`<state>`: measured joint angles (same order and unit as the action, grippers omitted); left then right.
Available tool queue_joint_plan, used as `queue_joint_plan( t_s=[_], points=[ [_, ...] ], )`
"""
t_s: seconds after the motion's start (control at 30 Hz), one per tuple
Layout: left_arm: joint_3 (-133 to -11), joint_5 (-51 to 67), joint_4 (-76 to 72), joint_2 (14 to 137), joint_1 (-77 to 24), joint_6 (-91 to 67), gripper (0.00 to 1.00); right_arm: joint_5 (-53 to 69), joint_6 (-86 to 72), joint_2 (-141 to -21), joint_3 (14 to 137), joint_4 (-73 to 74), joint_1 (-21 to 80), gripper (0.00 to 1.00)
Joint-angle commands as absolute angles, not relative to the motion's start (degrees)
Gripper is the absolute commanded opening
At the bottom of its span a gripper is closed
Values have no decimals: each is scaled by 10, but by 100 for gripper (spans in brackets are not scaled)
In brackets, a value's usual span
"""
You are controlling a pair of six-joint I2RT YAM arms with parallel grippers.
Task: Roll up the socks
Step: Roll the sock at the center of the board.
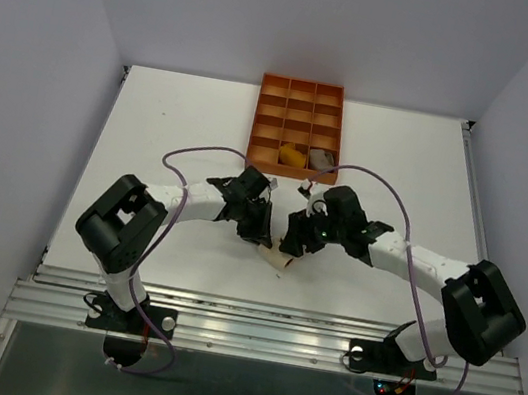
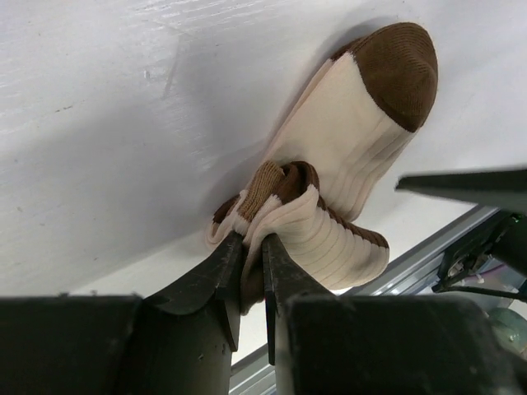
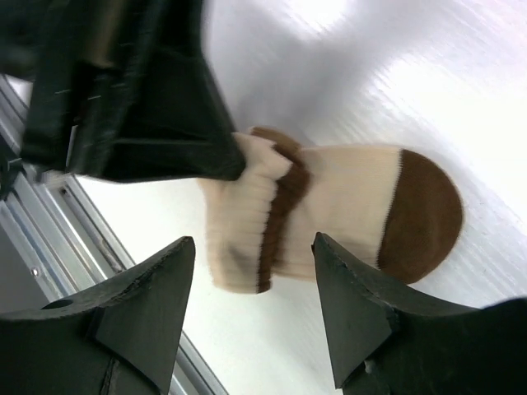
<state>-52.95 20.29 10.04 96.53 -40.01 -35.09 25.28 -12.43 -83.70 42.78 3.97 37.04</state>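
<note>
A brown-and-cream sock (image 1: 277, 258) lies on the white table between my two grippers, folded over at the cuff. In the left wrist view the sock (image 2: 346, 140) has its brown toe pointing away, and my left gripper (image 2: 253, 239) is shut on the folded cuff end. My right gripper (image 3: 254, 239) stands open just short of the sock (image 3: 329, 202), with nothing between its fingers. From above, the left gripper (image 1: 260, 232) and right gripper (image 1: 291, 245) meet over the sock. A mustard sock (image 1: 292, 158) and a taupe sock (image 1: 322, 156) sit in the tray's near compartments.
The orange tray (image 1: 257, 120) with square compartments stands at the back middle of the table. The metal rail (image 1: 263, 327) of the table's near edge runs in front of the sock. In the right wrist view the left gripper's fingers (image 3: 165, 123) are close at the upper left.
</note>
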Motion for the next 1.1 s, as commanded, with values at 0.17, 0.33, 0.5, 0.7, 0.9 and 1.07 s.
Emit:
queue_joint_plan(
  t_s=[0.17, 0.33, 0.5, 0.7, 0.9, 1.07],
  points=[
    [-552, 151, 207, 983, -411, -342, 0, 77, -50, -773, 456, 92, 506, 66],
    [-558, 159, 215, 991, -411, -338, 0, 30, -30, -786, 471, 103, 553, 66],
    [-564, 160, 225, 992, -411, -336, 0, 4, -11, -813, 483, 107, 591, 67],
    [-566, 165, 231, 995, -411, -334, 0, -29, 10, -836, 497, 112, 615, 66],
    [-564, 177, 231, 994, -411, -334, 0, -74, 7, -855, 489, 120, 621, 66],
    [-565, 181, 233, 996, -411, -333, 0, -105, 11, -870, 482, 125, 626, 66]
  ],
)
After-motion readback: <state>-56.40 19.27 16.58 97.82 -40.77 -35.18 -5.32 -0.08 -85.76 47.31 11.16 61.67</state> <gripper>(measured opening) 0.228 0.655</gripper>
